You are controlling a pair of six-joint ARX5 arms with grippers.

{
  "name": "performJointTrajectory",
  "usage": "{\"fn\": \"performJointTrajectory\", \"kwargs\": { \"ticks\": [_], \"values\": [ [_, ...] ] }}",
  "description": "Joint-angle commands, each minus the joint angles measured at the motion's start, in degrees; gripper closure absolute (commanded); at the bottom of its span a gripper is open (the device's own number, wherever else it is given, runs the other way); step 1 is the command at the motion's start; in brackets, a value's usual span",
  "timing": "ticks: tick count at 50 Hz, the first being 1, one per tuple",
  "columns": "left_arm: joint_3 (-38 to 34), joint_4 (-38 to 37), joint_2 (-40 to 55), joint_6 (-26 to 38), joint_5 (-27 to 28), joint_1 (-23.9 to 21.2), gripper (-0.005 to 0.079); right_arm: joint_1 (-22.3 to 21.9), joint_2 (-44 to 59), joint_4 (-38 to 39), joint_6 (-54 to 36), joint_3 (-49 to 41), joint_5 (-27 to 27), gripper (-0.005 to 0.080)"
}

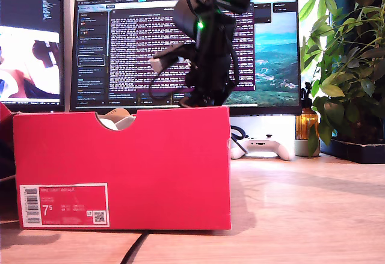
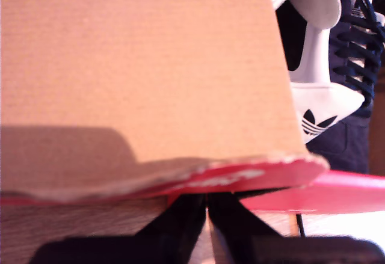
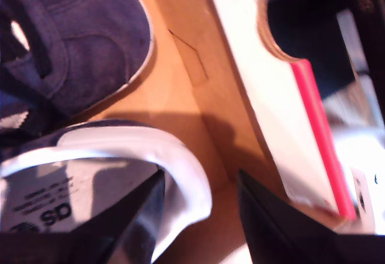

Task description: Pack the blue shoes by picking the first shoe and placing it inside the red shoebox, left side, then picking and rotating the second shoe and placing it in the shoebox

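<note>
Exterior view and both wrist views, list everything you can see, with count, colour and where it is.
red shoebox: one, pinkish red, front of the desk toward the exterior view's left, white 7.5 label on its front.
blue shoes: two, dark navy with white lining, both inside the box, side by side.
monitors: two, dark screens, behind the box.
game controller: one, white, under the larger monitor.
plant: one, green, exterior view's right.
bottle: one, amber, beside the plant.
cable: one, black, on the desk in front of the box.
my first gripper: black, jaws together, below a cardboard flap of the box.
my second gripper: black, jaws apart, inside the box over one shoe's heel.
</note>
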Motion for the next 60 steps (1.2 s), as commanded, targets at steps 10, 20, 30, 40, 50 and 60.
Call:
{"fn": "performJointTrajectory", "kwargs": {
  "ticks": [10, 20, 30, 40, 50, 60],
  "values": [
    [-0.3, 0.7, 0.2, 0.3, -0.8, -0.2, 0.0762, 2.7, -2.9, -7.8, 10.1, 4.3, 2.6, 0.0753],
    [-0.3, 0.5, 0.2, -0.1, 0.2, -0.2, 0.0762, 2.7, -4.9, -12.8, 24.8, 6.6, 2.6, 0.0754],
    [-0.3, 0.6, -0.4, 0.4, 3.8, -0.3, 0.0762, 0.4, -5.5, -16.8, 30.2, 6.6, -1.2, 0.0754],
    [-0.3, -2.0, -5.1, 0.8, 4.7, -0.5, 0.0762, -2.8, -5.6, -17.9, 33.3, 6.6, -3.8, 0.0754],
    [0.1, -10.5, -11.8, 1.4, 4.7, -0.5, 0.0762, -4.1, -6.1, -18.8, 33.5, 6.6, -3.8, 0.0754],
    [0.1, -17.9, -19.1, 1.9, 4.1, -0.5, 0.0762, -4.7, -6.1, -19.3, 34.4, 6.5, -3.8, 0.0754]
  ]
}}
